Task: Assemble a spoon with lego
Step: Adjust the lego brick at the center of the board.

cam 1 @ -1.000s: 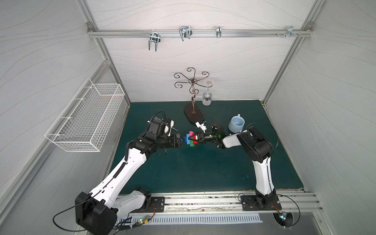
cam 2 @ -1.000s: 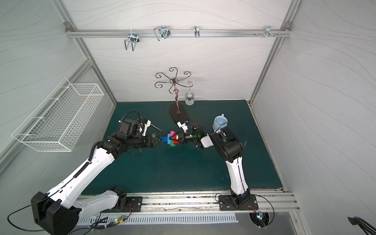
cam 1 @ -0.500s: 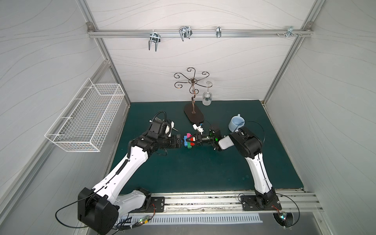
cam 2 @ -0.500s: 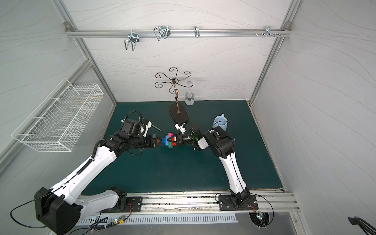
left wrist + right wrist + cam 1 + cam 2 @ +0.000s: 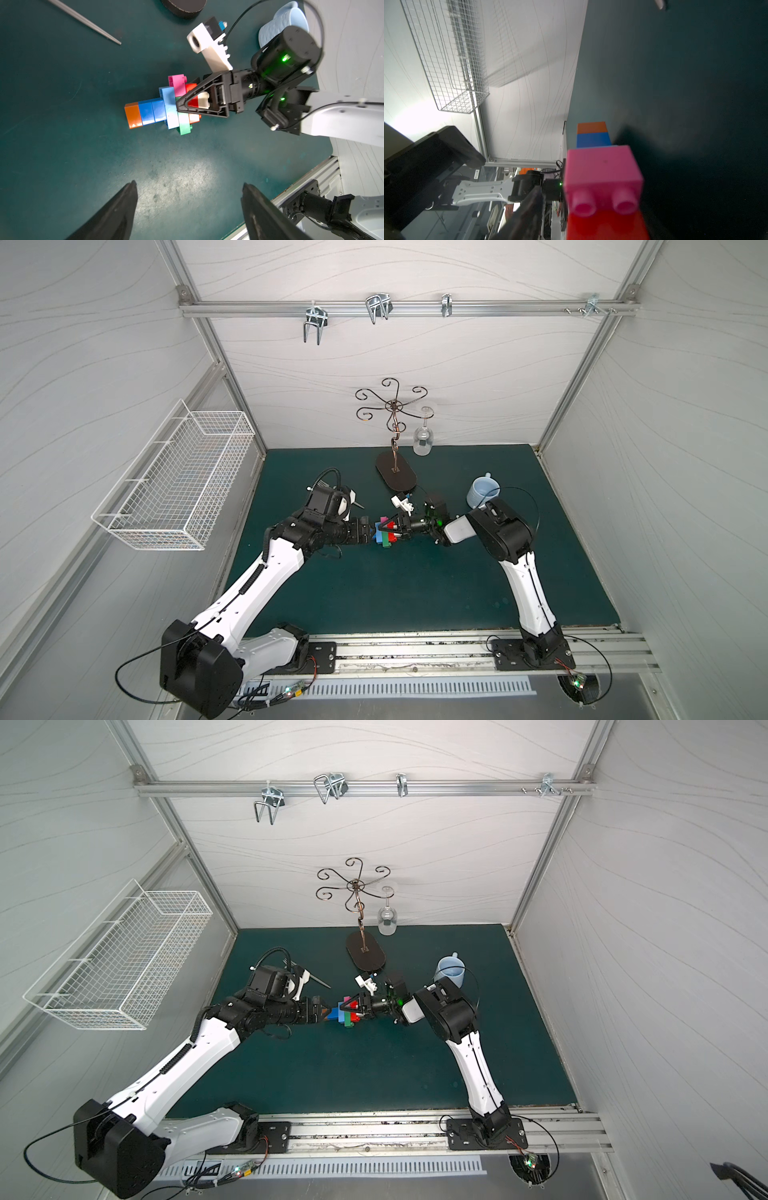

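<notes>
The right gripper (image 5: 178, 106) sits at the head of the spoon (image 5: 166, 104), its jaws parted to either side of the bricks. The left wrist view shows only one finger, side-on, covering part of the red and white bricks; the second finger lies behind it. In the right wrist view a blurred finger (image 5: 529, 209) stands off the pink brick (image 5: 602, 172), with background showing between them. The opposite finger is only a dark blur at the lower edge of that frame, so contact on that side cannot be told. The red brick (image 5: 604, 226) is out of focus and cut off at the frame edge.

The left gripper (image 5: 189, 184) is spread wide with nothing between its fingers, whose bases run out of the picture. The spoon's orange end points toward it, apart from both tips.

The spoon is low over the mat (image 5: 415, 580), between the two arms; whether it rests fully on the mat is unclear. In both top views the grippers crowd it, and only scraps of blue, green, red and pink show.

A fork (image 5: 83, 19) lies on the mat near the stem, one end cut off. A mug (image 5: 482, 493) stands behind the right arm, partly covered by it.
</notes>
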